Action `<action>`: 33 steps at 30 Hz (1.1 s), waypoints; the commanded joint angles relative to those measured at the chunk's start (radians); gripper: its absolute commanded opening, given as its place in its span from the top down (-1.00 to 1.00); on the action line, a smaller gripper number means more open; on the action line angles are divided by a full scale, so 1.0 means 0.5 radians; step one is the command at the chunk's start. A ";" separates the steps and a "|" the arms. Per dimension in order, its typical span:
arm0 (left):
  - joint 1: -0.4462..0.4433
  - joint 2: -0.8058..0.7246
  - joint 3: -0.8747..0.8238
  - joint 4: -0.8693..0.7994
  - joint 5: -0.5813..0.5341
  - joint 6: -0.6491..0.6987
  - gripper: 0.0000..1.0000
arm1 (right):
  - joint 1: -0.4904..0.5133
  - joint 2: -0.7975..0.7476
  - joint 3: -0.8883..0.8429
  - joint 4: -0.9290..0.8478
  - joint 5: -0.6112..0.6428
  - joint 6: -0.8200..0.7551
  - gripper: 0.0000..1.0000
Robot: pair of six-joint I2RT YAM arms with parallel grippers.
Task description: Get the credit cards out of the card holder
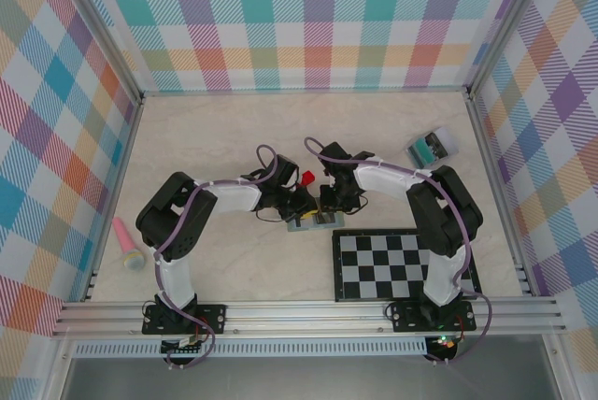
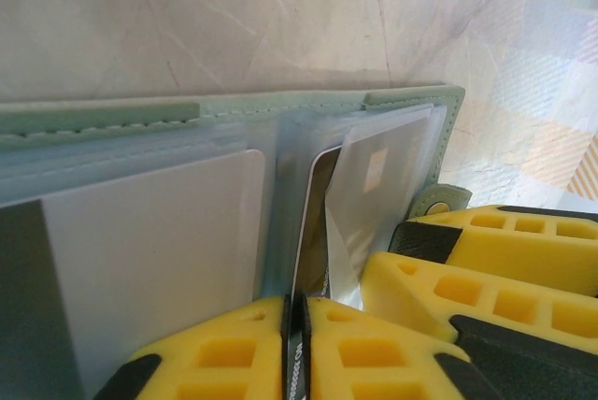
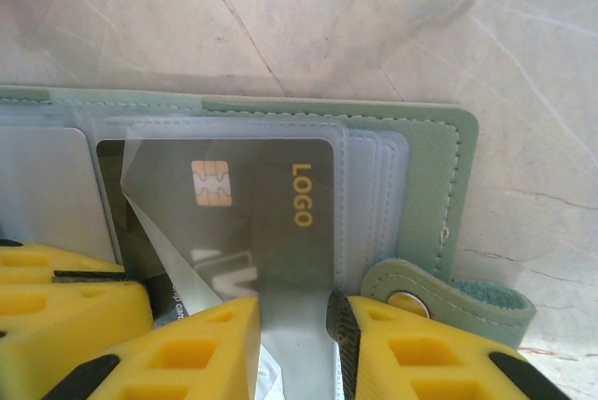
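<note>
A small red block point(image 1: 306, 178) sits just beyond the left gripper point(image 1: 301, 211) and the right gripper point(image 1: 327, 215), on the pale marbled table point(image 1: 215, 129). To the right of the right gripper, toward the arm bases, a black-and-white checkerboard point(image 1: 402, 264) lies flat — farther right and beyond stands a clear box with teal contents point(image 1: 432, 146). Well to the left of the left gripper lies a pink-handled thing with a yellow-green head point(image 1: 128, 245).

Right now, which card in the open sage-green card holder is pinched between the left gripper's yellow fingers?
The dark card with the gold chip, edge-on in the left gripper; the pale blank card lies flat in the card holder, untouched.
</note>
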 commanded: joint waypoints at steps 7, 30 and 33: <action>-0.016 0.002 0.019 0.082 0.048 -0.010 0.62 | 0.006 0.021 0.028 -0.041 -0.058 -0.001 0.48; 0.085 -0.426 -0.180 -0.333 -0.191 0.253 1.00 | -0.015 0.009 0.019 -0.085 0.033 -0.013 0.46; 0.094 -0.443 -0.185 -0.329 -0.187 0.254 1.00 | -0.017 0.000 0.019 -0.078 0.027 -0.010 0.46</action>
